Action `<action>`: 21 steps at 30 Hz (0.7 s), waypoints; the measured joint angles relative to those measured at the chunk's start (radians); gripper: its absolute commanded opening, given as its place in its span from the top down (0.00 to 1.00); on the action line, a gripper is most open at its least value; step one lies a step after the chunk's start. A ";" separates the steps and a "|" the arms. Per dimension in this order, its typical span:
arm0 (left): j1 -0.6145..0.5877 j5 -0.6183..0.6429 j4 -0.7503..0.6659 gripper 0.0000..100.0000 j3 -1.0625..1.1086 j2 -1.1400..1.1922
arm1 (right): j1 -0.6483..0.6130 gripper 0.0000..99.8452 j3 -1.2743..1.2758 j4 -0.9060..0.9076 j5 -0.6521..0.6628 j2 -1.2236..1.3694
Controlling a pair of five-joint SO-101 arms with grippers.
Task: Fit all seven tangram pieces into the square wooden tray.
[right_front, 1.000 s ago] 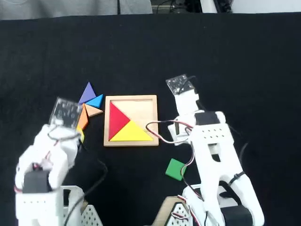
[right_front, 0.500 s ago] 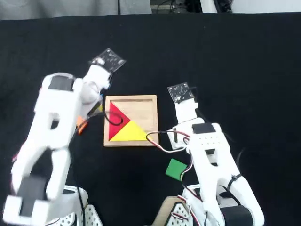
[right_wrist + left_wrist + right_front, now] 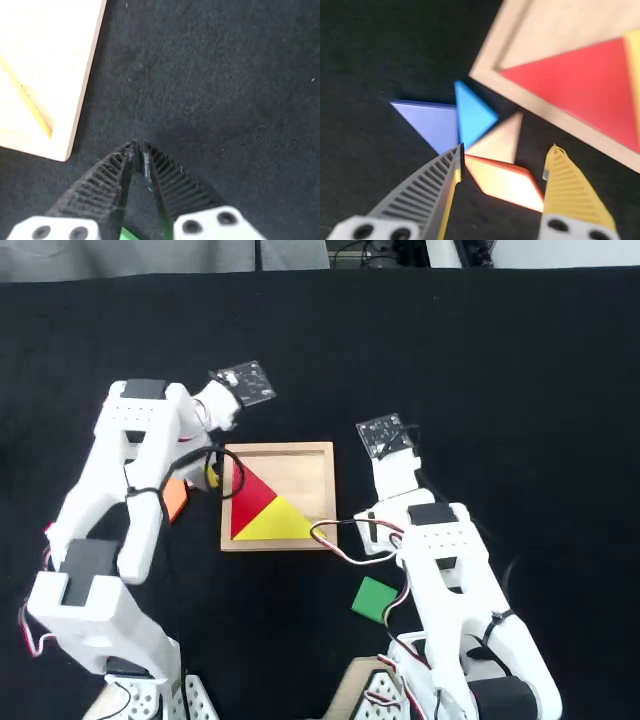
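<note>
Since a second ago, the left arm [image 3: 130, 470] has come down left of the tray [image 3: 278, 448].
Spread wide, the left hand [image 3: 507, 150] hovers above the orange piece [image 3: 505, 182]; the tray holds a red triangle [image 3: 250, 495] and a yellow triangle [image 3: 280, 522]; the right hand [image 3: 139, 145] sits closed just beside it.

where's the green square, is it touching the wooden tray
Apart. The high view shows bare black table between the green square and the near rim of the wooden tray.

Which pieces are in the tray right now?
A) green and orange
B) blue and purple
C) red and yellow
C: the red triangle and yellow triangle lie inside the tray, while the green square lies outside it.
</note>
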 measured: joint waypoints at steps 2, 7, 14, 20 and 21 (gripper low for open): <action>-0.012 -0.008 -0.049 0.73 0.000 0.038 | 0.000 0.99 0.000 -0.009 0.000 0.000; -0.015 -0.009 -0.137 0.73 -0.009 0.124 | -0.006 0.99 0.000 -0.012 0.000 0.000; -0.015 0.072 -0.192 0.73 -0.023 0.146 | -0.028 0.99 0.000 -0.012 0.000 0.000; -0.015 0.206 -0.132 0.73 -0.141 0.184 | -0.028 0.99 0.000 -0.012 0.000 0.000; -0.015 0.207 -0.129 0.73 -0.149 0.196 | -0.028 0.99 0.006 -0.012 0.000 0.000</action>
